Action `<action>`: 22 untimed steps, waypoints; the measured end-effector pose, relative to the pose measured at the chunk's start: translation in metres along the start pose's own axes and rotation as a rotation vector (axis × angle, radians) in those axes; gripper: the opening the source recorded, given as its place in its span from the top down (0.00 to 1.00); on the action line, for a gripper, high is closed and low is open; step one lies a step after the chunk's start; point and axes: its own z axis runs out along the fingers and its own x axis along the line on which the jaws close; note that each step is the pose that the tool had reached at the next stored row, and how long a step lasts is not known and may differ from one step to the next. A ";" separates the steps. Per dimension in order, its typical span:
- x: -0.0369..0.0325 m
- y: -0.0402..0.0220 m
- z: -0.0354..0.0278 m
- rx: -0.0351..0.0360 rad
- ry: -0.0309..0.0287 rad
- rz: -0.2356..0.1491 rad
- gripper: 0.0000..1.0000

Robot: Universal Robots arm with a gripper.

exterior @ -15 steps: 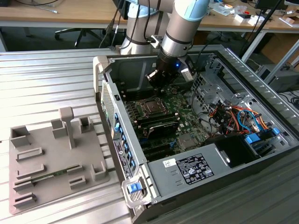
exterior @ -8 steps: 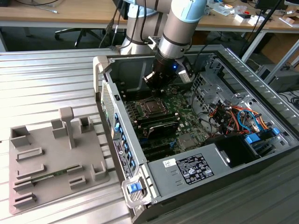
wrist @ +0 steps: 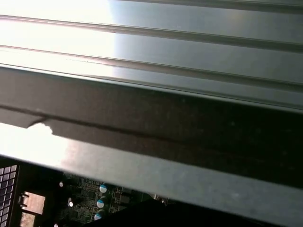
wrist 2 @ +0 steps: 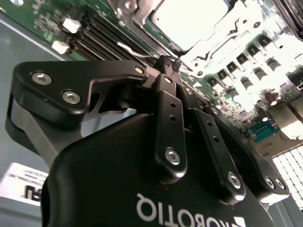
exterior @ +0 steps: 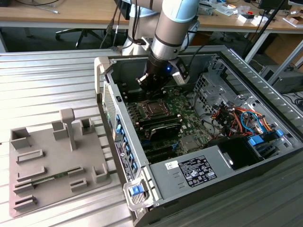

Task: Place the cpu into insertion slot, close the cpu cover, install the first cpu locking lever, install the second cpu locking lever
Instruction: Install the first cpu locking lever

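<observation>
In the exterior view my gripper (exterior: 150, 91) hangs inside the open computer case, just behind the insertion slot (exterior: 154, 108) on the green motherboard (exterior: 189, 123). The second wrist view shows its two black fingers (wrist 2: 169, 118) pressed together, shut, with nothing visible between them. Just past the tips lies a thin metal locking lever (wrist 2: 129, 48) beside the socket. The cpu (wrist 2: 189, 19) sits in the slot, its top glaring bright. The silvery cpu cover (wrist 2: 232, 28) lies flat around it.
Black memory slots (wrist 2: 90, 42) run beside the socket. A drive cage and coloured cables (exterior: 236, 118) fill the case at the exterior view's right, with a power supply (exterior: 199, 172) in front. A grey fixture tray (exterior: 57, 161) lies outside. The case wall (wrist: 151, 118) is close.
</observation>
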 end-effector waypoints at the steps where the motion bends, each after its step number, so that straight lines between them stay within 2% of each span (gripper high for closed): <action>1: 0.0014 0.0003 0.0001 -0.0001 -0.0001 0.000 0.89; 7: 0.0019 0.0003 0.0000 0.0000 -0.0001 0.000 0.89; 11: 0.0099 0.0017 0.0001 0.0001 -0.0013 0.000 0.89; 13: 0.0104 0.0019 0.0000 0.0001 -0.0016 0.002 0.89; 15: 0.0105 0.0018 0.0000 0.0000 -0.0020 0.012 0.89; 18: 0.0106 0.0019 -0.0001 -0.0008 -0.0038 0.058 0.89; 22: 0.0106 0.0019 -0.0001 -0.0008 -0.0040 0.062 0.89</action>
